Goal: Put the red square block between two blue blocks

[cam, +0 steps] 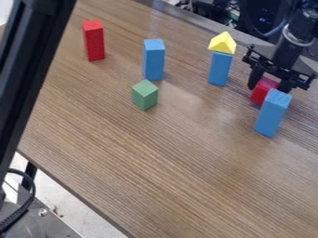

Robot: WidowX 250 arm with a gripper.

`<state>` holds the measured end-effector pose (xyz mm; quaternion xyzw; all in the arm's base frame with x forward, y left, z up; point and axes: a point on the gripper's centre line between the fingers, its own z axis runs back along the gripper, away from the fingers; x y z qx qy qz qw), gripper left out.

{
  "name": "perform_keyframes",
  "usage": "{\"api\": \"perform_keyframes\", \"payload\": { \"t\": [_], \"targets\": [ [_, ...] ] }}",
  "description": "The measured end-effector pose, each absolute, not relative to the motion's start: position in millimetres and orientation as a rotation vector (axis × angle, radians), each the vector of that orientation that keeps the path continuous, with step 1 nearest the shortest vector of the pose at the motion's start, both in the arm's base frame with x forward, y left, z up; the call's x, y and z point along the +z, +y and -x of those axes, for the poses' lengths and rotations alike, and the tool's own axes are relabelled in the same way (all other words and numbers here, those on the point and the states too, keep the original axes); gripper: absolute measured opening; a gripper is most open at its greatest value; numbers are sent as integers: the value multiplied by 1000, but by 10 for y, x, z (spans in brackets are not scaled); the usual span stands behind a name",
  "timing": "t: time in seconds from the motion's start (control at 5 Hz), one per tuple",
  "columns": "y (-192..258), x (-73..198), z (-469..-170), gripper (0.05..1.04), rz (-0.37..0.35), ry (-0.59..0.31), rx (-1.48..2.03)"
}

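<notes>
Looks like you're at the grasp step, your gripper (267, 87) pinching the red square block (260, 94) near the table's (155, 158) far edge, right behind a blue block (272, 114). Next, lift clear before lining up the gap.

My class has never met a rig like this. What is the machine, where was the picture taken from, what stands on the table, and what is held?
The black robot arm enters at the upper right. One camera looks down at a slant on the wooden table.

From left to right stand a tall red block, a green block just in front of a blue block, and a second blue block topped by a yellow triangular one. A third blue block stands at the right.

Behind that one, the jaws appear closed on a small red block; whether it touches the table is hidden.
</notes>
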<state>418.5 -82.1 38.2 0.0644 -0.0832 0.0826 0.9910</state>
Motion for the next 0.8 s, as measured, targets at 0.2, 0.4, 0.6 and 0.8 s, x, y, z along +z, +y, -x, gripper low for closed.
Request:
{"api": "perform_keyframes", "payload": {
  "t": [0.2,0.4,0.6,0.8],
  "targets": [
    [-692,294,-4148,952,-128,-138,196],
    [-643,264,-4055,1003,-124,-130,198],
    [-446,688,-3593,999,-117,-141,202],
    [-400,1105,-3511,999,-87,-240,218]
  ]
}}
